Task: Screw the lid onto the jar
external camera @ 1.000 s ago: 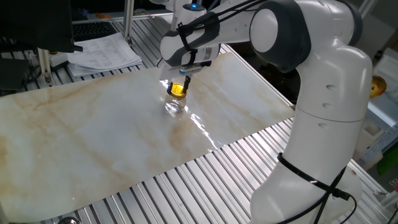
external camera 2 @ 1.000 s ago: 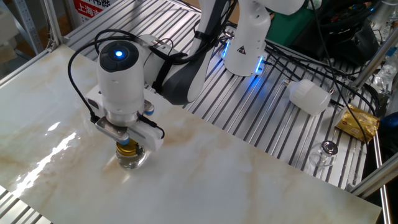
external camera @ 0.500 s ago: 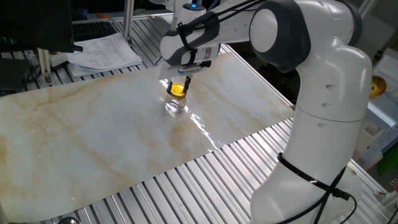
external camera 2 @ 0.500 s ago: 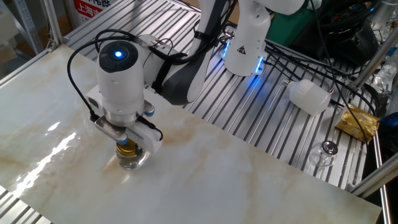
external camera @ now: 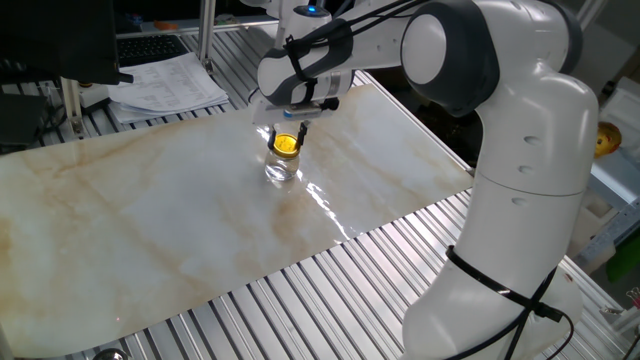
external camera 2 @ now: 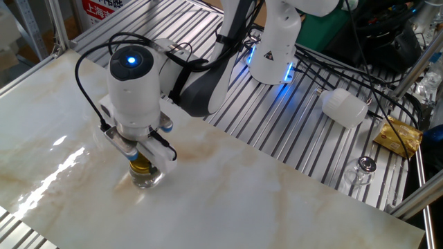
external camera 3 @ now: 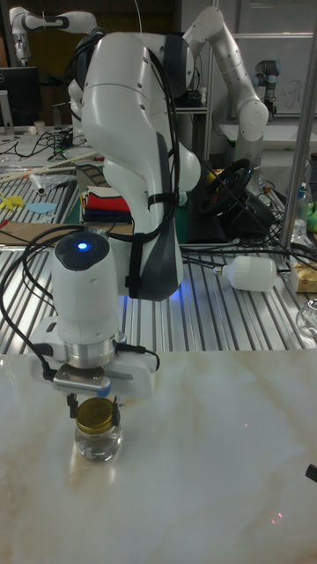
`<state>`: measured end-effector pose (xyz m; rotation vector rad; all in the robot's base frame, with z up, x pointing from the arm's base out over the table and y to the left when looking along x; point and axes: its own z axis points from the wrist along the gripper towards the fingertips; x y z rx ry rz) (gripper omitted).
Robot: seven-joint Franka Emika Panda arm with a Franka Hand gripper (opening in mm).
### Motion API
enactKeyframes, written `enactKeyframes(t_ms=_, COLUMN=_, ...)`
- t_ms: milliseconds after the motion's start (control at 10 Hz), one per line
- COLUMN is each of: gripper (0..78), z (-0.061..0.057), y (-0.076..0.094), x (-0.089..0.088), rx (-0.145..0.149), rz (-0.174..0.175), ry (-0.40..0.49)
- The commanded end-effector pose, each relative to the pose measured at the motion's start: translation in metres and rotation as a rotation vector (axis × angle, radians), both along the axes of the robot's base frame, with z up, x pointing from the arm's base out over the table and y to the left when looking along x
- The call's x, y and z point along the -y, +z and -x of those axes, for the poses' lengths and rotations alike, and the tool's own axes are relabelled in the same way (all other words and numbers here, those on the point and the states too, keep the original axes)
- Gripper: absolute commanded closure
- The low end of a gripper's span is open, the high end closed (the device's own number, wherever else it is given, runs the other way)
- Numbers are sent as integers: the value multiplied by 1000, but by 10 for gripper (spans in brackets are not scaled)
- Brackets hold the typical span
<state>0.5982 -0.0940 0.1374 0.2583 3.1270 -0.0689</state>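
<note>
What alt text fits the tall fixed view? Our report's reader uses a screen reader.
A white robot arm's gripper has its fingers around a gold lid sitting on a small clear jar on a marble tabletop.

Robotics lab: second robot arm behind, alu-profile bench, cables, monitor.

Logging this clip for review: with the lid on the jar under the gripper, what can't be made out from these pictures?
- Whether the fingers touch the lid: gripper body hides them in one fixed view; tall view shows two thin fingers only.
- How far the lid is threaded on the jar: too small, glass glints.
- Jar's far side: the wrist overhangs it.
</note>
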Motion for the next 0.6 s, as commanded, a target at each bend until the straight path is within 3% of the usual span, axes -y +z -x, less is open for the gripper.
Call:
enactKeyframes(t_ms=100, gripper=765, z=-1, y=2, x=1, rx=8, rz=1, ry=-64)
enactKeyframes(t_ms=600, gripper=765, z=-1, y=2, x=1, rx=14, rz=2, ry=-181)
